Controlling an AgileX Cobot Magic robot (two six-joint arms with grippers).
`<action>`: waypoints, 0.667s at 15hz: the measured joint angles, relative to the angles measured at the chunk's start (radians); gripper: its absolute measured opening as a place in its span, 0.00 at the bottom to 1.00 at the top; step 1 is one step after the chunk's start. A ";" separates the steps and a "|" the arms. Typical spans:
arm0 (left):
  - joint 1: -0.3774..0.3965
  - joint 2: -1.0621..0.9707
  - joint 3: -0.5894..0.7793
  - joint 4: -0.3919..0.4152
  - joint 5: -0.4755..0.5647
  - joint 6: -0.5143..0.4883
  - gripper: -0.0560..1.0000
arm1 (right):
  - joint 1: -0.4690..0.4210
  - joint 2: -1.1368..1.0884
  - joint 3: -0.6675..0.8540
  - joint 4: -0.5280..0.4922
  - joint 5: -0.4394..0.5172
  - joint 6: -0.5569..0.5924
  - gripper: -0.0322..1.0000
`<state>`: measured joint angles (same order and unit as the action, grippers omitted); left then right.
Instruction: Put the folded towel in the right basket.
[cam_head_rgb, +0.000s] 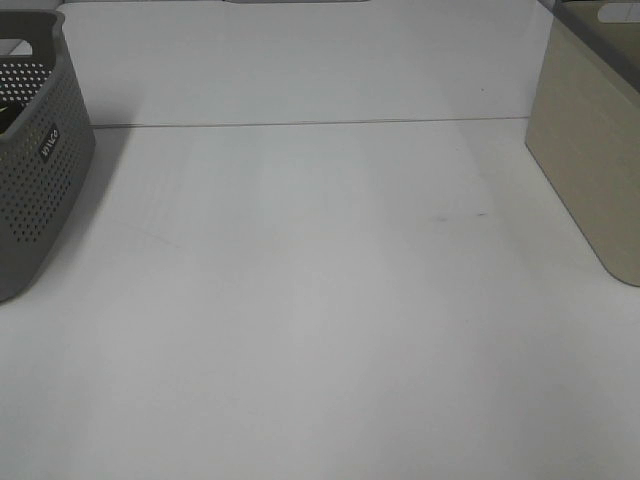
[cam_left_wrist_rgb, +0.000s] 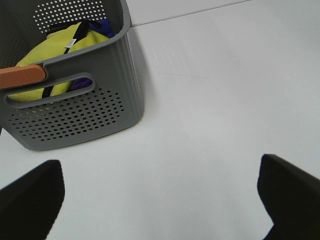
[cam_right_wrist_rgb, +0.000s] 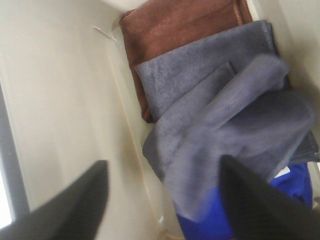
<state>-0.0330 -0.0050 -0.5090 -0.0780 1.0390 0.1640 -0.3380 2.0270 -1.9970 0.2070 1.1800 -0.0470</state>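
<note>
The grey folded towel (cam_right_wrist_rgb: 235, 115) shows blurred in the right wrist view, lying loosely inside the beige right basket (cam_right_wrist_rgb: 60, 100). It rests on another flat grey towel (cam_right_wrist_rgb: 200, 65), next to a brown towel (cam_right_wrist_rgb: 175, 30) and a blue cloth (cam_right_wrist_rgb: 295, 190). My right gripper (cam_right_wrist_rgb: 170, 200) is open just above it, its fingers spread on either side and not pinching it. The right basket (cam_head_rgb: 590, 150) stands at the table's right edge in the exterior high view. My left gripper (cam_left_wrist_rgb: 160, 190) is open and empty above the bare table. Neither gripper shows in the exterior high view.
A grey perforated basket (cam_head_rgb: 40, 170) stands at the table's left edge. In the left wrist view it (cam_left_wrist_rgb: 75, 115) holds a yellow cloth (cam_left_wrist_rgb: 50, 45) and a dark blue cloth (cam_left_wrist_rgb: 105, 27). The white table (cam_head_rgb: 320, 300) lies between the two baskets.
</note>
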 joint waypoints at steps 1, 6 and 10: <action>0.000 0.000 0.000 0.000 0.000 0.000 0.99 | 0.016 -0.004 0.000 0.002 0.012 -0.009 0.76; 0.000 0.000 0.000 0.000 0.000 0.000 0.99 | 0.166 -0.082 0.000 -0.001 0.032 -0.023 0.79; 0.000 0.000 0.000 0.000 0.000 0.000 0.99 | 0.332 -0.148 0.000 -0.080 0.036 -0.026 0.79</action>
<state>-0.0330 -0.0050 -0.5090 -0.0780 1.0390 0.1640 -0.0060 1.8790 -1.9970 0.1270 1.2160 -0.0730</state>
